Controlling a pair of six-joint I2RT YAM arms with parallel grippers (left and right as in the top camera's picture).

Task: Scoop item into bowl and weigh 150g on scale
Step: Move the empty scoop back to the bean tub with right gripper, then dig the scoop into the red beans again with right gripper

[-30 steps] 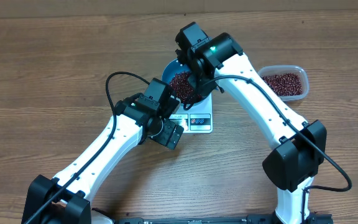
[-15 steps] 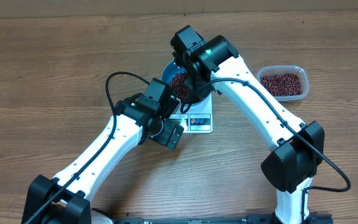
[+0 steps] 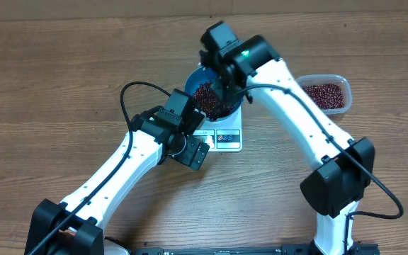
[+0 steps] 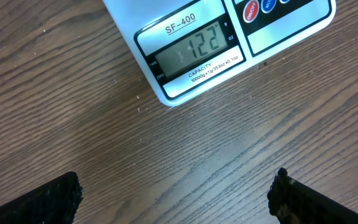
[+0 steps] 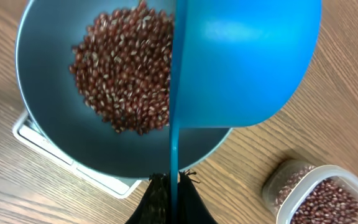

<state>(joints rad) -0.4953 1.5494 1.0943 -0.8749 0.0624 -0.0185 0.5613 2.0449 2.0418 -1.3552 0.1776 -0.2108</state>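
**A:** Starting at the left: how are the left jaws?

**B:** Released and spread wide. The left arm (image 3: 119, 166) holds them low over the desk (image 4: 166, 162), just in front of the scale (image 4: 166, 12) on its display side. The two dark fingertips (image 4: 48, 199) sit in the bottom corners of the wrist view, with only bare wood between them. They touch nothing.

**A:** Can you read the scale?

**B:** Yes. Its display (image 4: 194, 55) shows 122, and the coloured buttons (image 4: 253, 9) sit just to the right of it on the same front strip.

**A:** And what stands on the scale?

**B:** The bowl (image 5: 48, 137) stands upright on it and covers most of the platform. Only the front strip and a corner of the scale peek out. The beans (image 5: 123, 74) lie in a loose maroon heap in the bottom of the bowl, with blue wall showing around them.

**A:** The right jaws?

**B:** The right arm (image 3: 296, 106) reaches in over the scale from the right. The right jaws are clenched on the thin handle of a blue scoop (image 5: 247, 56). The scoop hangs above the scale, over the bowl's right part, with its back to the wrist camera. I cannot tell whether anything is in it.

**A:** Anything further right?

**B:** A clear tub (image 3: 324, 94) with more beans in it stands on the desk well to the right of the scale.
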